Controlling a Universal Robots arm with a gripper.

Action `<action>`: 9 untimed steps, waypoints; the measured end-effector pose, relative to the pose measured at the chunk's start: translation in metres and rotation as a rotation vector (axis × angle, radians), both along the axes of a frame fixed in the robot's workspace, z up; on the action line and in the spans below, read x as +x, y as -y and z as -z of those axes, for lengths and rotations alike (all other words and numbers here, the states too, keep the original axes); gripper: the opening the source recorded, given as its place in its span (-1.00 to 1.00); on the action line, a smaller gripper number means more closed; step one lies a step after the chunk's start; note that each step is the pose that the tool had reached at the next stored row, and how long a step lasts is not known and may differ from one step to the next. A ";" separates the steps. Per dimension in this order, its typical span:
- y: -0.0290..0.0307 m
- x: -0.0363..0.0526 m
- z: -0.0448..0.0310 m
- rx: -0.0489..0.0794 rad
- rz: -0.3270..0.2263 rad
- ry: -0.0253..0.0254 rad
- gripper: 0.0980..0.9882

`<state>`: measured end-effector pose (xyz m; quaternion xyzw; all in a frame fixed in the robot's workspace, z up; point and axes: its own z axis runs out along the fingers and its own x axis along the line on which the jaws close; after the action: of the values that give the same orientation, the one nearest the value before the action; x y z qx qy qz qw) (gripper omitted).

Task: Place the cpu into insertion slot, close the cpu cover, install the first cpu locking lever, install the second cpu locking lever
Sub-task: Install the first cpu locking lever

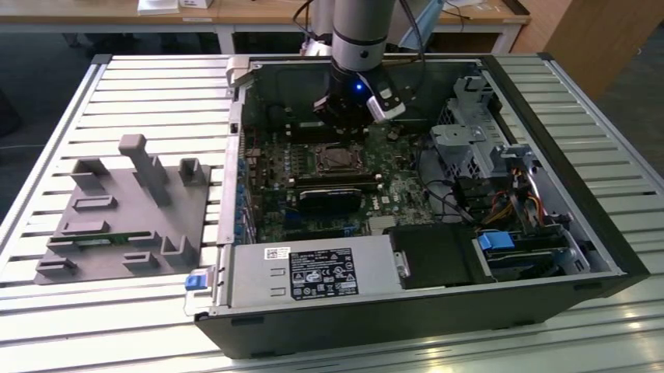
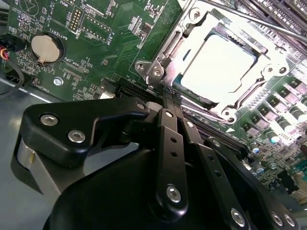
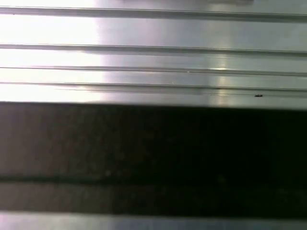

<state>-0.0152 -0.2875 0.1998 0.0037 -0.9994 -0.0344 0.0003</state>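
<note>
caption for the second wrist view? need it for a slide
Gripper with fingers together at the edge of the socket, where the cpu sits under its metal cover on the green board.

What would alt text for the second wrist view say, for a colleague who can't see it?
The cpu sits in the insertion slot on the green motherboard, with the silvery cpu cover framing it. The black end effector hangs close to the socket's edge, and a coin battery lies off to one side.
</note>
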 end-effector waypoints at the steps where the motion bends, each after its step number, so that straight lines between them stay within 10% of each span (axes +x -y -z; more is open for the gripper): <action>1: 0.0000 0.0000 -0.0001 0.000 0.000 0.0001 -0.98; 9: 0.0000 0.0000 -0.0012 -0.001 0.000 0.0000 -0.98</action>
<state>-0.0152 -0.2876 0.2011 0.0038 -0.9994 -0.0340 0.0003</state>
